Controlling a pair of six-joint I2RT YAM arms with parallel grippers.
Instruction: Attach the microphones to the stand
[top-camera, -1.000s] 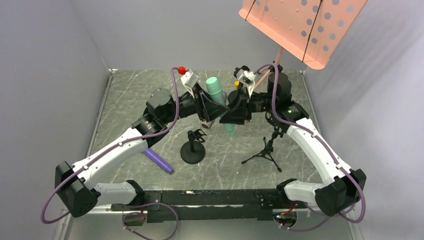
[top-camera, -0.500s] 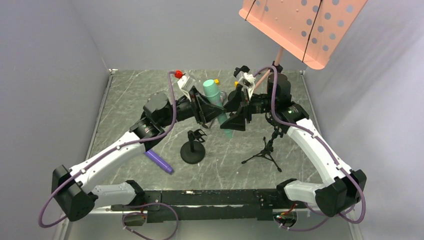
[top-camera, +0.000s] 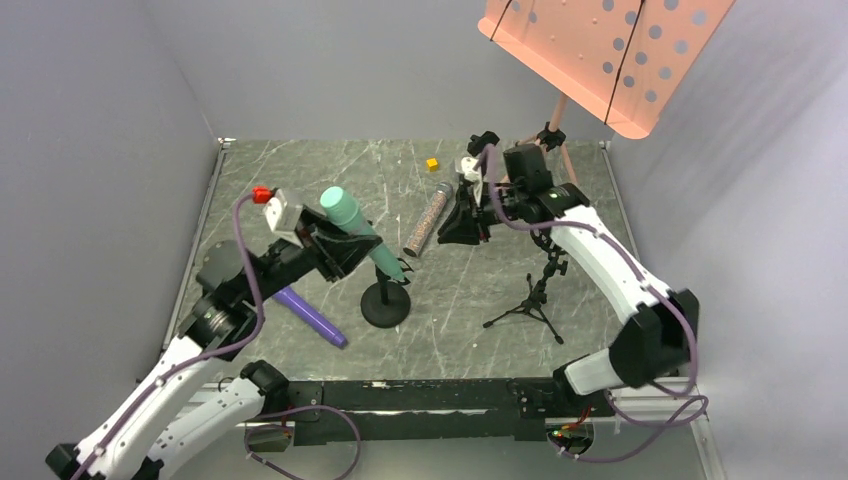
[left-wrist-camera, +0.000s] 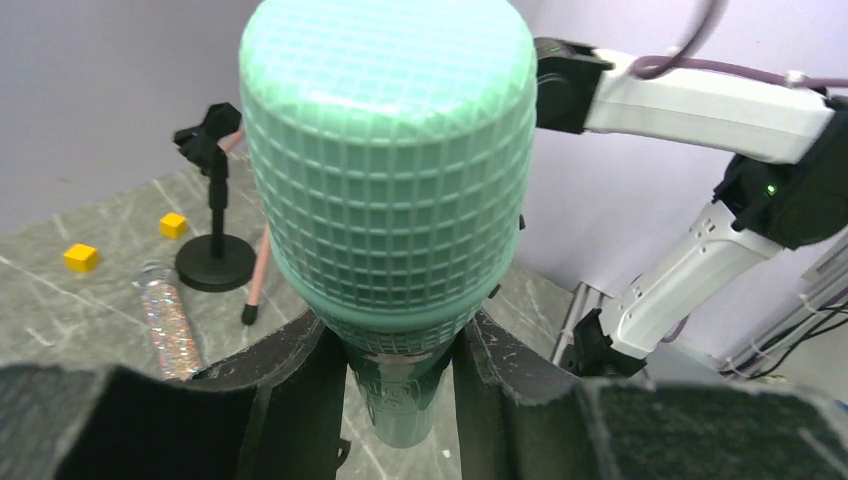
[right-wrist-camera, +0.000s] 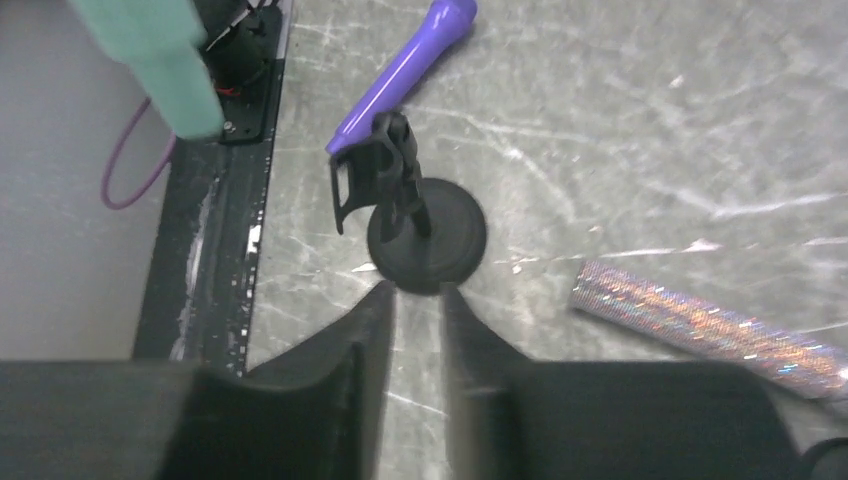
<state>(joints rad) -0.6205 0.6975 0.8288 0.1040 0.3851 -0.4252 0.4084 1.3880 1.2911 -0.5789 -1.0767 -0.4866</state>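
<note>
The left pincer (left-wrist-camera: 400, 350) is clamped on the teal microphone (left-wrist-camera: 388, 170), one black finger on each side of the smooth handle just under the head. The head is a rounded dome of matte plastic moulded in a fine square grid. Seen from above, the microphone hangs tilted in the air, head up and to the left, tail slanting down toward the round-base stand (right-wrist-camera: 445, 235). In the right wrist view the blunt tail is near that stand's clip but apart from it.

That stand is matte black: a flat disc foot, a short post and a forked clip on top. It stands on the desk (top-camera: 300, 190), a grey slab with pale marble-like veins.

The purple microphone (right-wrist-camera: 400, 77) lies flat on the desk just beyond the stand. It is a smooth, glossy stick with a bulbous end.

The glittery microphone (right-wrist-camera: 700, 325) also lies flat on the desk, to the other side. Its barrel is coated in sparkling, pinkish sequin-like flecks.

The right pincer (right-wrist-camera: 418, 295) hovers to the right of the round-base stand, its two dark fingers a narrow gap apart with nothing between them.

A thin black tripod stand (top-camera: 530, 300) is at the right. A second disc-footed stand (left-wrist-camera: 214, 262) is at the back, near two small yellow cubes (left-wrist-camera: 80, 258). Overhead leans a salmon-pink music stand (top-camera: 610, 55), a sheet panel punched with round holes.
</note>
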